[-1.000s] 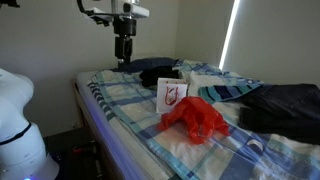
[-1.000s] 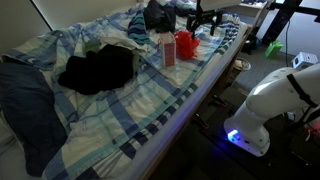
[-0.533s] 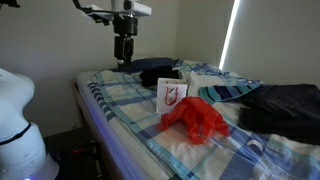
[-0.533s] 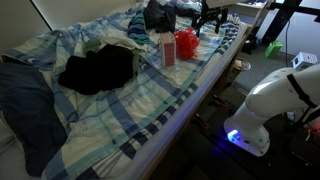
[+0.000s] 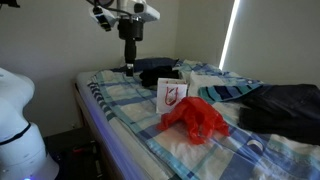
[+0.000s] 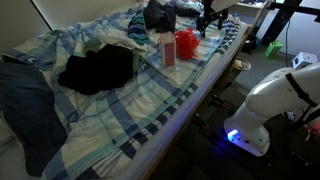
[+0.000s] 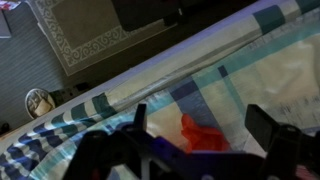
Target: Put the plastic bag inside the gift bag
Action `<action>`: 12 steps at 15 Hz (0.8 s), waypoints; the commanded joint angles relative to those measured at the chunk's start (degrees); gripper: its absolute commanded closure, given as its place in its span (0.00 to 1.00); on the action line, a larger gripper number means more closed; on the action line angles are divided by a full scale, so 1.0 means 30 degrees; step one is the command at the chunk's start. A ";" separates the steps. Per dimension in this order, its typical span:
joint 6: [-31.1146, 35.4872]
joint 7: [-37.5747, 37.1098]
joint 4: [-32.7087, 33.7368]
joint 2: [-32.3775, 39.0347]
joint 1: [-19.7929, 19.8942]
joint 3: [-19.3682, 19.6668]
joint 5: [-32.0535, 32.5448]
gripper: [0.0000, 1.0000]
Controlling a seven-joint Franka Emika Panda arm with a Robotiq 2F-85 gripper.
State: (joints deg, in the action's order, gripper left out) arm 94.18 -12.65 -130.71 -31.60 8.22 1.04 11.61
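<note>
Clearance is being seen between the black two-fingered gripper and the crumpled red plastic bag. The gripper is being held high over the near part of the bed, which is draped in blue-and-white checked cloth, while the bag is lying lower down, directly on the cloth. The small white paper gift bag with a red emblem is standing upright just behind the plastic bag, on the far side of it from the gripper.

In the wrist view the fingers are being held wide apart with nothing between them, and the plastic bag is showing as a red patch below the gap. A descent towards the bag is judged to be the coming move.

The plastic bag is being read as thin, glossy film, bunched into a low heap spread wider than it is tall — likely to crush and slip under a pinch. The gift bag is appearing stiff and flat-sided; its open top cannot be made out.
</note>
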 commanded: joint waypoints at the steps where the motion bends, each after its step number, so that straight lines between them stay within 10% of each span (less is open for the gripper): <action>1: 0.0730 0.2668 0.0579 0.1697 0.0072 0.0802 0.2483 0.00; 12: 0.3135 0.3979 -0.0090 0.2799 -0.0063 0.1879 0.2933 0.00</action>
State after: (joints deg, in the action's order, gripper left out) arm 100.66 -0.90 -130.29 -23.76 8.20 6.46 20.27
